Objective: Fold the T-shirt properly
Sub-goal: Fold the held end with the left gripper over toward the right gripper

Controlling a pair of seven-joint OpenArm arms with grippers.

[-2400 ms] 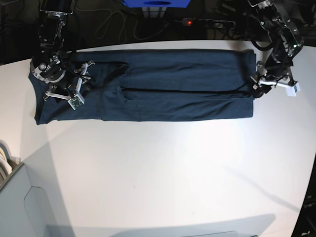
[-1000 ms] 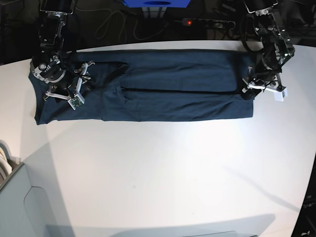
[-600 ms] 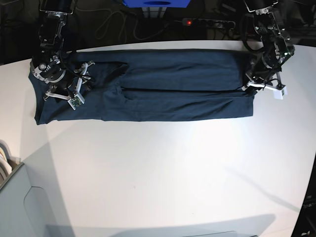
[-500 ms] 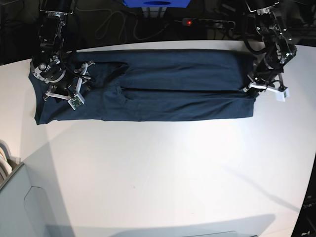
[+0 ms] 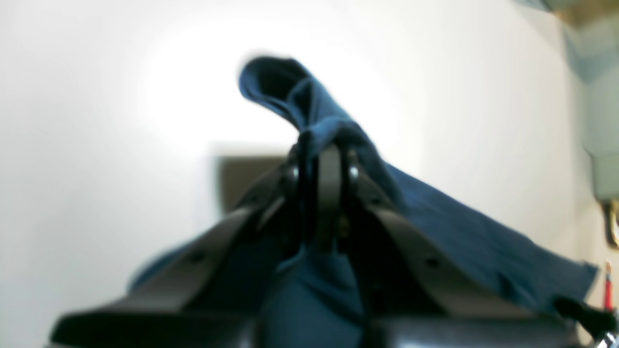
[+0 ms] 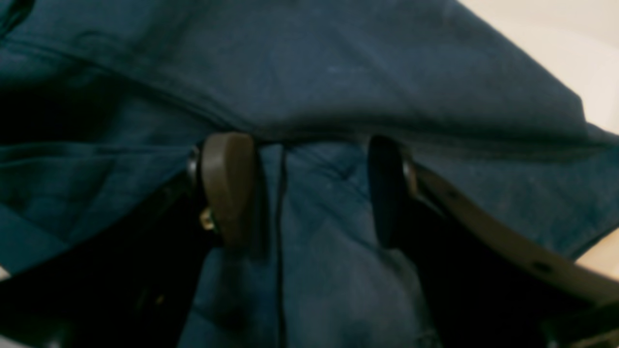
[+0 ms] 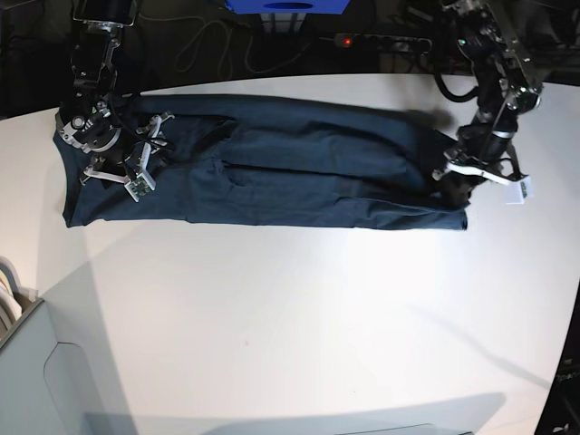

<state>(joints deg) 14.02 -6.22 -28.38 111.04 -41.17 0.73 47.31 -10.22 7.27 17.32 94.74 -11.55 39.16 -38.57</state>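
Note:
The dark navy T-shirt (image 7: 299, 172) lies folded into a long band across the back of the white table (image 7: 299, 317). At the band's right end my left gripper (image 7: 456, 181) is shut on the hem and holds it raised off the table. The left wrist view shows the jaws pressed together (image 5: 321, 154) with a peak of T-shirt (image 5: 435, 227) cloth pinched between them. My right gripper (image 7: 145, 149) hovers above the band's left end. In the right wrist view it is open (image 6: 304, 188), fingers (image 6: 227, 183) apart over the T-shirt (image 6: 338, 72), nothing pinched.
A power strip (image 7: 381, 41) with a red light and loose cables lie behind the table's back edge, beside a blue box (image 7: 285, 5). A grey bin (image 7: 36, 381) stands at the front left corner.
My left gripper has shut on the shirt's right edge and lifted it, drawing that end up and toward the front. The right arm has not moved.

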